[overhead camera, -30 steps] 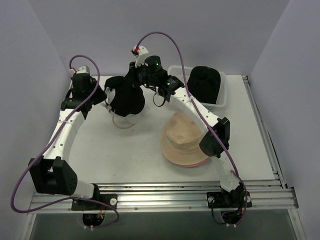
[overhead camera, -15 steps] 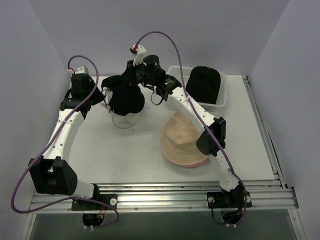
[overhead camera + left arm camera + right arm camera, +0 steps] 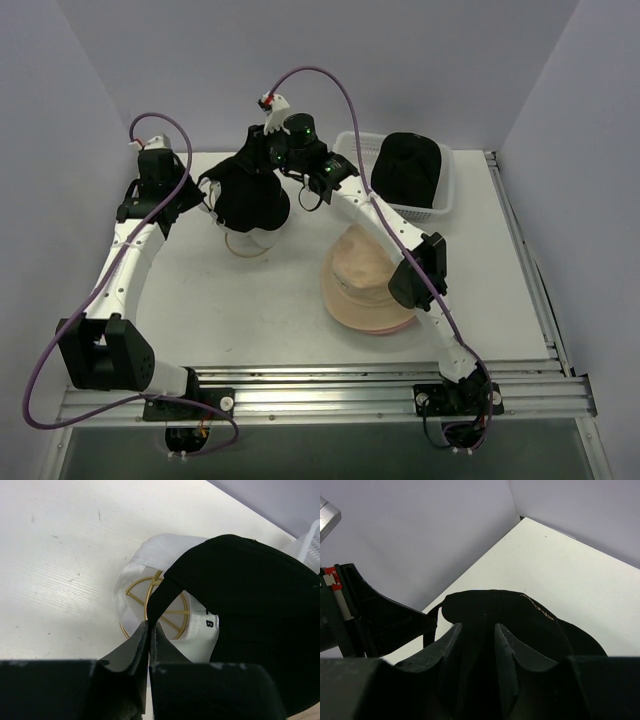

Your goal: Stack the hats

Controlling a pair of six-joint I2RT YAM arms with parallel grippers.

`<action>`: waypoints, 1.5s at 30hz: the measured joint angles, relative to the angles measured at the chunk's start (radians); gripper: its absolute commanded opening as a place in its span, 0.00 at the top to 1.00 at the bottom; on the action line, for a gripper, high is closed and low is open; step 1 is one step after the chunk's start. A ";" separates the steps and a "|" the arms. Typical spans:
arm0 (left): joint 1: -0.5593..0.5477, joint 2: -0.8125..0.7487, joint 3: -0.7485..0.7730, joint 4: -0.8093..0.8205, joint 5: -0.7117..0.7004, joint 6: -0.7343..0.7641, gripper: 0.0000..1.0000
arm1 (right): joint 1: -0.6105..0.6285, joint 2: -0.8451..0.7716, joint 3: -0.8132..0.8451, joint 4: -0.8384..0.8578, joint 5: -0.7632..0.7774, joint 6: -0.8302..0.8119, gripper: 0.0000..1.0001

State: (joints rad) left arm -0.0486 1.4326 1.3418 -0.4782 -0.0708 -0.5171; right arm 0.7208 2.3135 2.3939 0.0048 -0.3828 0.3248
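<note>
The black cap (image 3: 250, 195) hangs held over the white cap (image 3: 246, 240), which sits upside down on a gold wire frame (image 3: 170, 612). My left gripper (image 3: 203, 190) is shut on the black cap's rear edge (image 3: 160, 587), pinched between its fingertips (image 3: 149, 630). My right gripper (image 3: 262, 160) is opening on the black cap's crown (image 3: 495, 605) from above, with fabric between its fingers (image 3: 445, 640). The tan bucket hat (image 3: 365, 272) lies on the pink hat, whose brim (image 3: 388, 327) shows under it. A black bucket hat (image 3: 410, 165) sits in the white basket (image 3: 445, 195).
The white mesh basket stands at the back right by the wall. The tan and pink pile lies under my right forearm, right of centre. The back wall is close behind both grippers. The white cap (image 3: 135, 565) rests on the table's back left part.
My right gripper has edged left and is opening on the black cap's crown. My left gripper has edged left, still holding the cap's edge.
</note>
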 measured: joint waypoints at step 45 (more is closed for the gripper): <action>0.007 0.025 -0.005 0.049 0.016 -0.019 0.60 | -0.027 -0.181 -0.272 -0.005 0.154 -0.092 0.62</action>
State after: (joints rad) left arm -0.0418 1.4574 1.3365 -0.4294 -0.0551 -0.5365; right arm 0.6933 2.1326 2.1220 0.0002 -0.2291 0.2333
